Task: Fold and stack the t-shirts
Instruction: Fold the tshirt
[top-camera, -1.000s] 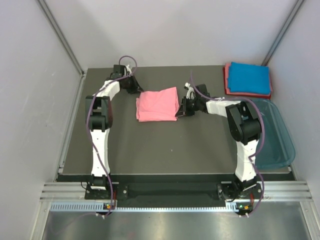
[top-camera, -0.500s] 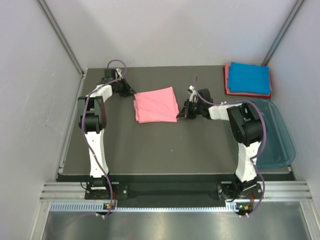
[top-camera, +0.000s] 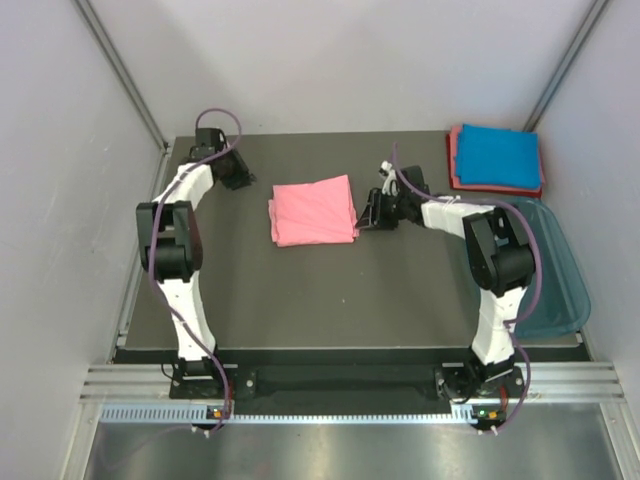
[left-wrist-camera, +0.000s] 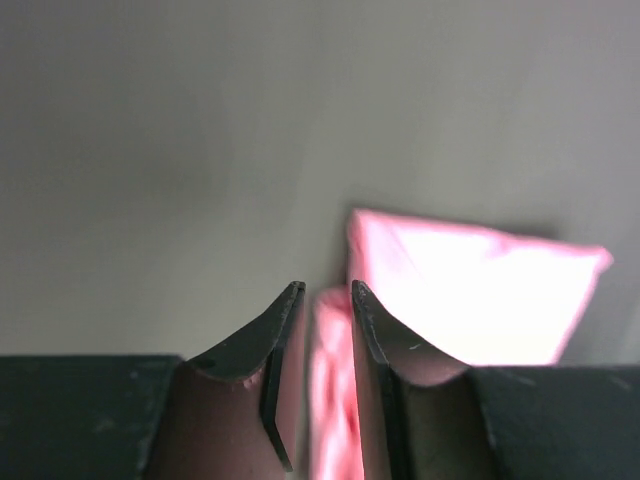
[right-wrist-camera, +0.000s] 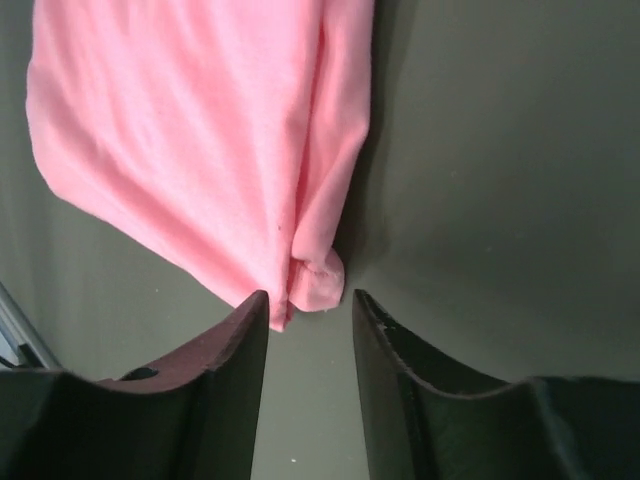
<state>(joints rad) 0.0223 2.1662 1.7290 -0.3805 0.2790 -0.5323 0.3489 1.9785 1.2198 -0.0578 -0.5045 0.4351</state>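
Note:
The salmon-pink t-shirt (top-camera: 312, 210) lies folded as a flat rectangle at the table's middle. My left gripper (top-camera: 238, 178) hangs off its far left corner, apart from it and empty. In the left wrist view the left gripper (left-wrist-camera: 327, 288) has its jaws a narrow gap apart, with the shirt (left-wrist-camera: 470, 300) beyond. My right gripper (top-camera: 368, 218) sits at the shirt's right edge. In the right wrist view the right gripper (right-wrist-camera: 310, 295) is open, and a corner of the shirt (right-wrist-camera: 190, 130) lies just ahead of the tips, not gripped. The bright blue t-shirt (top-camera: 497, 155) lies folded on the reddish-pink one (top-camera: 452, 168) at the back right.
A translucent teal tub (top-camera: 548, 268) stands at the right edge, just in front of the stacked shirts. Grey walls with metal rails close in the table on the left, back and right.
My left gripper has drawn back to the far left, away from the pink shirt. The right gripper has stayed at the shirt's right edge, and the shirt lies nearly still.

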